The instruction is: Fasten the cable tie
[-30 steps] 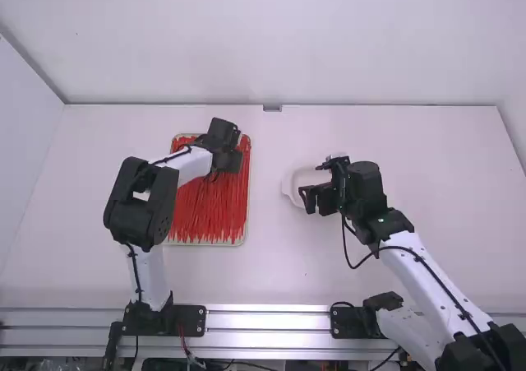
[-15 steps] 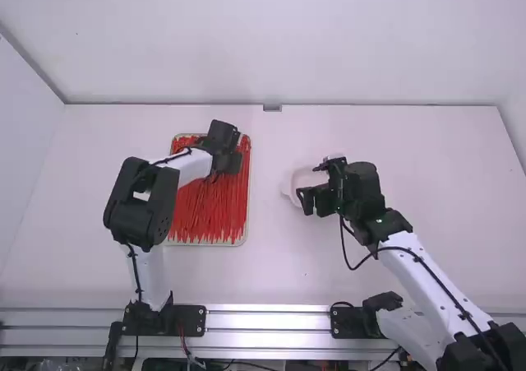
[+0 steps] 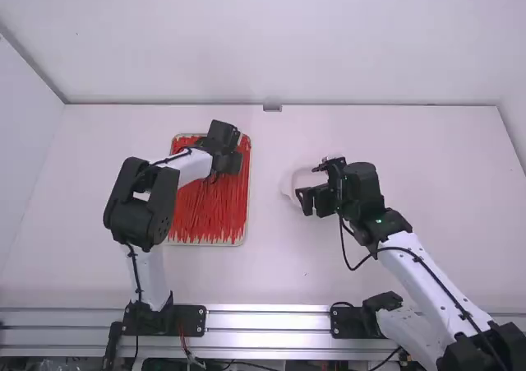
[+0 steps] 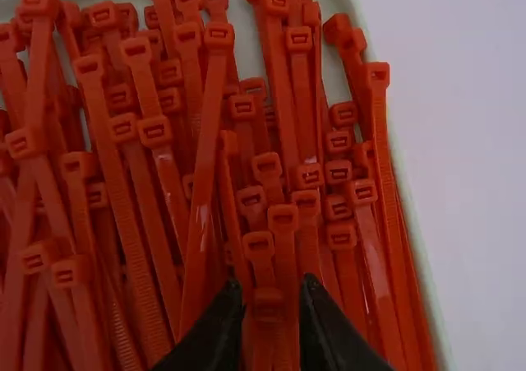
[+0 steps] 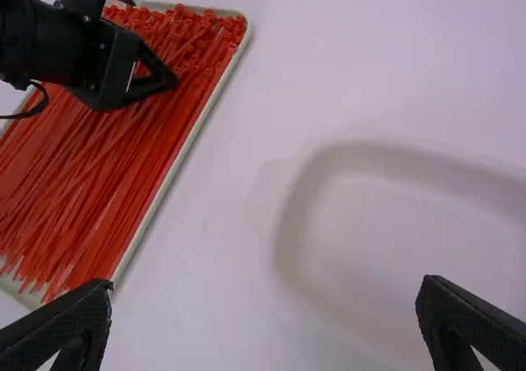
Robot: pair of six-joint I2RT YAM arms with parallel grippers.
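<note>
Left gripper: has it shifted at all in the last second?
No. The left gripper sits at the same spot over the far end of the tray of red cable ties as a second ago.

One overhead camera, two wrist cameras.
The high view looks forward and down on the white table from above and behind. The left wrist view sits close over the red cable ties; the right wrist view, farther back, shares their tray.

One tray of red ties, far too many to count, one white dish, my left claw and right claw.
</note>
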